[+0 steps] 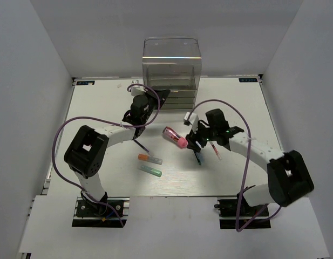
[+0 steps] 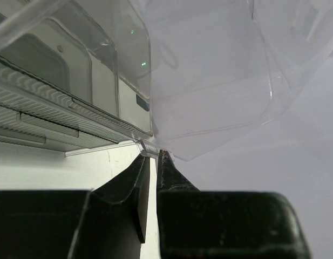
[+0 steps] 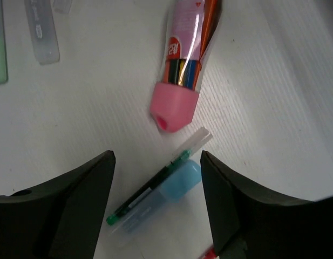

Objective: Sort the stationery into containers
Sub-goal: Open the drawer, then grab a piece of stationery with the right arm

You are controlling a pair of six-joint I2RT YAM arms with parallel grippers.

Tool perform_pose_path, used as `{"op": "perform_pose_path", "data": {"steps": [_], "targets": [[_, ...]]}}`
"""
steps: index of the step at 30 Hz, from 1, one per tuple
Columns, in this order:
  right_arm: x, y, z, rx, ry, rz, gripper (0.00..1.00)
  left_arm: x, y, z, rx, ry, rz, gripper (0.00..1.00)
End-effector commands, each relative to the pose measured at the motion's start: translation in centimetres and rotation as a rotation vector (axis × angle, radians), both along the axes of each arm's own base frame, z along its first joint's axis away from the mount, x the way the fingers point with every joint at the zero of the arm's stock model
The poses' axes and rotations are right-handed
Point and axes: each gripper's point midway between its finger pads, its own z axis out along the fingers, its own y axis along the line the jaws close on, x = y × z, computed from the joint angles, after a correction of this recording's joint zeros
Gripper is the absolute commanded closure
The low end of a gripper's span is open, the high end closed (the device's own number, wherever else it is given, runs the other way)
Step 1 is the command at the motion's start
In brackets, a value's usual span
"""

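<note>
**A:** Right wrist view: the right fingers [image 3: 85, 194] stand wide apart, holding nothing, and straddle the light-blue marker [image 3: 176, 183]. The pink cylinder [image 3: 177, 105] lies just beyond, at twelve o'clock.

**B:** Drop straight down and close across the barrel. Avoid the thin dark pen [image 3: 147, 190] touching it.

**A:** The left fingers [image 2: 128, 189], nearly closed, pinch a clear tab [image 2: 147, 147] on the organiser [image 1: 171, 65], at the tabletop's [image 1: 101, 102] twelve o'clock.

**B:** Probably a drawer lip; pull it level.

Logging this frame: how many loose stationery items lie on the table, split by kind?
Pink-capped cylinder: 1
Clear markers: 2 (orange-tipped marker, green-tipped marker)
Light-blue marker: 1
Thin pens: 3 (dark pen, green-ended pen, red pen)
Total: 7
</note>
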Motion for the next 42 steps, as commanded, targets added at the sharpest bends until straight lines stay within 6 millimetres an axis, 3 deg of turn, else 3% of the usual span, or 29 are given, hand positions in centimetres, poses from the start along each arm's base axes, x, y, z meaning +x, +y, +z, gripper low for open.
{"op": "perform_pose_path", "data": {"steps": [1, 3, 10, 17, 24, 29, 33, 39, 42], "targets": [[2.9, 2.5, 2.0, 0.036, -0.017, -0.086, 0.28, -0.7, 0.3, 6.1, -0.033, -0.135, -0.007, 0.95], [3.0, 3.9, 2.3, 0.052, -0.009, -0.082, 0.28, -0.8, 0.4, 7.0, -0.042, -0.15, -0.006, 0.95], [3.0, 5.7, -0.7, -0.011, 0.046, -0.14, 0.26, -0.7, 0.3, 7.3, -0.042, -0.15, -0.006, 0.95], [3.4, 5.1, -3.5, -0.104, 0.022, -0.22, 0.29, -0.7, 0.3, 7.2, -0.034, -0.154, -0.005, 0.95], [3.9, 4.4, -5.0, -0.152, 0.02, -0.273, 0.32, -0.7, 0.3, 7.2, -0.034, -0.154, -0.005, 0.95], [4.7, 4.9, -5.1, -0.145, 0.001, -0.289, 0.35, -0.8, 0.6, 7.7, -0.039, -0.161, 0.004, 0.95], [5.1, 4.5, -5.7, -0.167, -0.009, -0.309, 0.45, -0.8, 0.6, 7.7, -0.039, -0.161, 0.004, 0.95], [5.2, 4.6, -5.4, -0.149, -0.044, -0.29, 0.8, -0.8, 0.6, 7.7, -0.039, -0.161, 0.004, 0.95], [5.2, 4.7, -3.5, -0.11, -0.093, -0.277, 0.93, -0.8, 0.6, 7.7, -0.039, -0.161, 0.004, 0.95]]}}
